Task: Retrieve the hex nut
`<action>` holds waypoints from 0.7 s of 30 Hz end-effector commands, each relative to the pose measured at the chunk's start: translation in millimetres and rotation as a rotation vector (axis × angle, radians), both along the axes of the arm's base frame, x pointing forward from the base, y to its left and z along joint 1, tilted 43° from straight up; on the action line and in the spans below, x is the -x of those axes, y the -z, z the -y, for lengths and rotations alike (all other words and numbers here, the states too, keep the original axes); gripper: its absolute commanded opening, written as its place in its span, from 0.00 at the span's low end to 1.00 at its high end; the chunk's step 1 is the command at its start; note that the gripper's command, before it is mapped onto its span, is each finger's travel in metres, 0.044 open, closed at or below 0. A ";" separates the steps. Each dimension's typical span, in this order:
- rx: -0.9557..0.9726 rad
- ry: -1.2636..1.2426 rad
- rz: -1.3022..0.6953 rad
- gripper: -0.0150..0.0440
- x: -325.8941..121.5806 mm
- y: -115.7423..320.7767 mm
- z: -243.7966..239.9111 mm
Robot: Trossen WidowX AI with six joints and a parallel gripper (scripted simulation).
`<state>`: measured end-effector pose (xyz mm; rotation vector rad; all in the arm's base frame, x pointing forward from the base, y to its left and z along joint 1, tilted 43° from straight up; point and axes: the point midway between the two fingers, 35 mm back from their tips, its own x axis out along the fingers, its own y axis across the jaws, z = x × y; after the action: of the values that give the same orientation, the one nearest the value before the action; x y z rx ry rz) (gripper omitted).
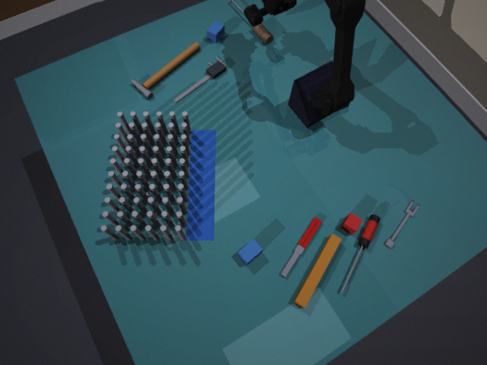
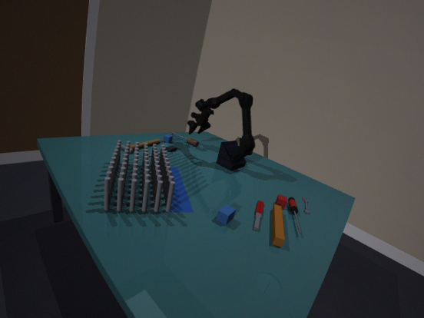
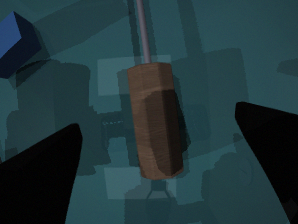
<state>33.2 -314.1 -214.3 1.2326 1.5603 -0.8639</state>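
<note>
My gripper (image 2: 196, 130) (image 3: 158, 120) is open and empty, above a tool with a brown wooden handle (image 1: 263, 33) (image 2: 193, 142) (image 3: 150, 132) and a thin metal shaft. In the wrist view the handle lies on the table below, between the two fingertips, with its shaft pointing away. The metal spacers (image 1: 152, 187) (image 2: 134, 196) stand upright in rows. The blue taped strip (image 1: 207, 220) (image 2: 183, 203) runs along their right side in the top view, with no nut visible on it. A small ring-like shape (image 1: 149, 193) shows faintly among the spacers, possibly the nut; spacers partly hide it.
A hammer (image 1: 172, 64) (image 2: 148, 144), a caliper-like tool (image 1: 194, 87) and a blue block (image 1: 215, 32) (image 2: 167, 138) (image 3: 15, 42) lie near the far side. Another blue block (image 1: 250, 251), a red-handled knife (image 1: 310, 233), an orange bar (image 1: 318, 271), a red block (image 1: 351, 223), a screwdriver (image 1: 370, 230) and a wrench (image 1: 401, 225) lie nearer.
</note>
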 end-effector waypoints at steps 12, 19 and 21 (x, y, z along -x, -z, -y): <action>0.019 -0.005 0.001 0.91 -1.5 0.0 -2.0; 0.019 -0.005 0.001 0.73 -1.5 0.0 -2.0; 0.019 -0.005 0.001 0.73 -1.5 0.0 -2.0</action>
<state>34.5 -311.6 -214.3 1.2158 1.5522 -0.8694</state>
